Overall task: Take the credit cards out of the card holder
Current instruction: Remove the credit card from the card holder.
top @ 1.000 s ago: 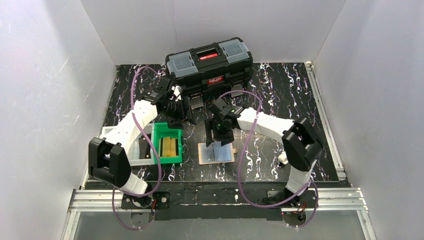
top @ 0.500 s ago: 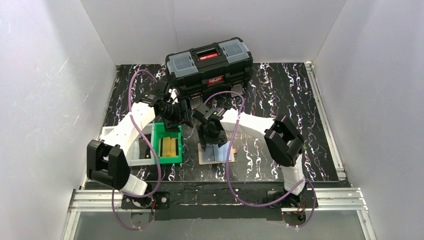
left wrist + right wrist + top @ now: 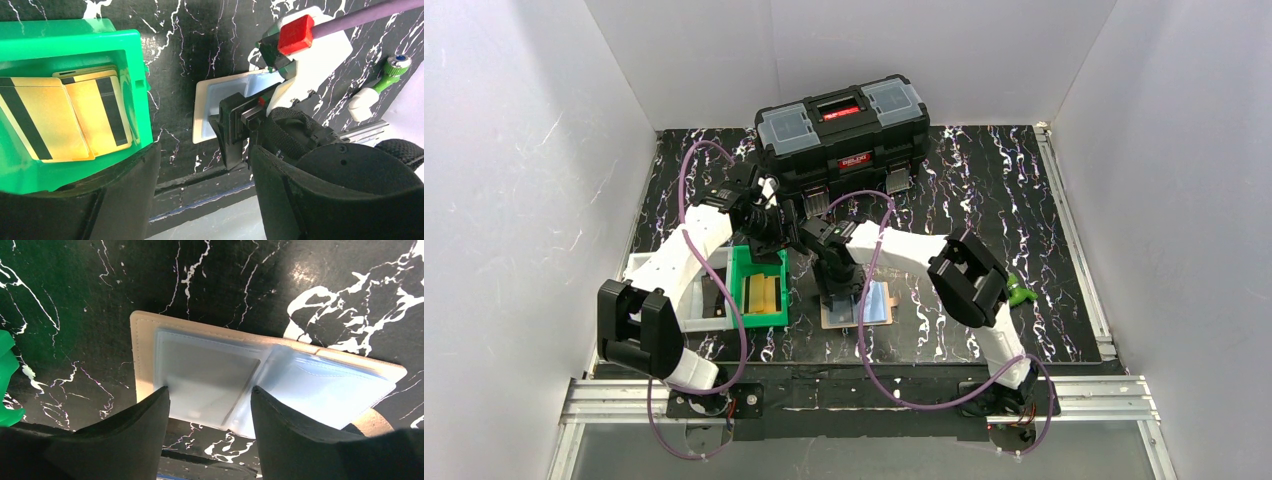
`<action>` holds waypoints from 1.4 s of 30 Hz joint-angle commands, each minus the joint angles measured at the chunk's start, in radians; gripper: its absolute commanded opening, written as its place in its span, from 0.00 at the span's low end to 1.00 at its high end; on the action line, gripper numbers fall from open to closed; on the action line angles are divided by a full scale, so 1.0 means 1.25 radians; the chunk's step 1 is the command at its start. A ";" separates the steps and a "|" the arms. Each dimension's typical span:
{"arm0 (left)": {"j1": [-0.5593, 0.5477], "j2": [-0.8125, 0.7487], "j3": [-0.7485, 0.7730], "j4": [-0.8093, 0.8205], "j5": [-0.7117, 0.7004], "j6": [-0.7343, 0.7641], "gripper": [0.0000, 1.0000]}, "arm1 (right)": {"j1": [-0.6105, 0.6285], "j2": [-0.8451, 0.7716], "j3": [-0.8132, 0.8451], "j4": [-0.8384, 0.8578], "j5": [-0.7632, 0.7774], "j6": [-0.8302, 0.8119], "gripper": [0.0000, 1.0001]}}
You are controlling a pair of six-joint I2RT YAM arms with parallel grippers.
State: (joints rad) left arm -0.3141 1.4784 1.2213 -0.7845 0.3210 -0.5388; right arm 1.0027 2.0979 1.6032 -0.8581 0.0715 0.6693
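Right gripper (image 3: 209,395), shifted left since before, holds its fingers apart over the open card holder (image 3: 142,350) near the worktop's (image 3: 984,200) near edge; left gripper (image 3: 202,157) wide, empty.

Tabletop (image 3: 984,170): black w/ white marble-like veins, flat, metal rail (image 3: 1076,240) along its R edge.

Directly on it:
- Black toolbox (image 3: 842,135) at the back, approx centre, lid shut, latches facing front.
- Green plastic bin (image 3: 784,295) front-L of centre.
- White tray (image 3: 699,323) on the bin's L side, touching or just beside it; can't tell which.
- Card holder (image 3: 832,322) lying open and flat just R of the bin, not touching it, tan border showing, clear sleeves facing up.
- Small green-and-white item (image 3: 1021,295) further R, well apart from the holder. Maybe a screwdriver, too small to be sure.
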 commanded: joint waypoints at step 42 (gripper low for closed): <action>-0.215 0.207 -0.102 0.172 0.078 -0.062 0.39 | -0.150 -0.026 -0.325 0.299 -0.345 -0.001 0.10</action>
State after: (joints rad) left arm -0.5694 1.7363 1.1046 -0.6010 0.3859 -0.6147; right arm 0.7830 1.9892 1.2621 -0.5385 -0.4358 0.6781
